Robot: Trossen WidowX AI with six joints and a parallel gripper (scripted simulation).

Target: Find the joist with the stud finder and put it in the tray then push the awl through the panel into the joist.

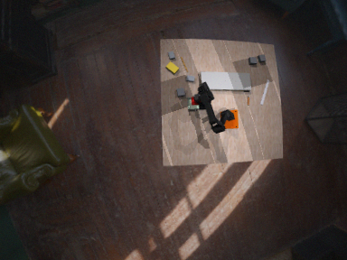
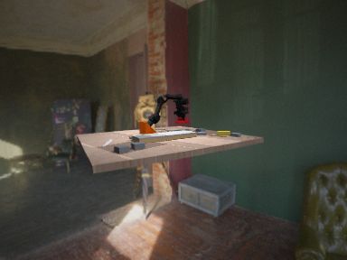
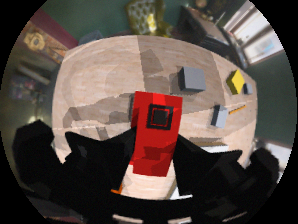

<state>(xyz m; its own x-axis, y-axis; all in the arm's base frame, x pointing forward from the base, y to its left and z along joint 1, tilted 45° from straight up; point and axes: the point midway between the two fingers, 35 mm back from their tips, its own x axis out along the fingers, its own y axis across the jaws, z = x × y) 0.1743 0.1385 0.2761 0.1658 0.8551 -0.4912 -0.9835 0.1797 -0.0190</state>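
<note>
My gripper [image 1: 197,97] [image 2: 182,116] [image 3: 154,130] is shut on the red stud finder [image 1: 194,101] [image 2: 182,121] [image 3: 151,142], which has a dark square on its face. The stud finder is in the air above the table, over or beside the pale green tray [image 1: 193,107]. The arm and stud finder partly cover the tray, and I cannot make it out in the wrist view. The pale floor panel [image 1: 232,80] [image 2: 168,134] lies behind the gripper. A small thin orange-brown piece [image 1: 248,101], possibly the awl, lies near the panel's front right. No hole is discernible at this size.
Grey blocks [image 1: 181,92] [image 3: 193,79] [image 2: 121,149] lie around the table. A yellow block [image 1: 172,68] [image 2: 223,133] [image 3: 235,82] and a thin orange-yellow stick [image 1: 183,63] [image 3: 237,109] are at the far left. A white strip [image 1: 265,93] lies right of the panel.
</note>
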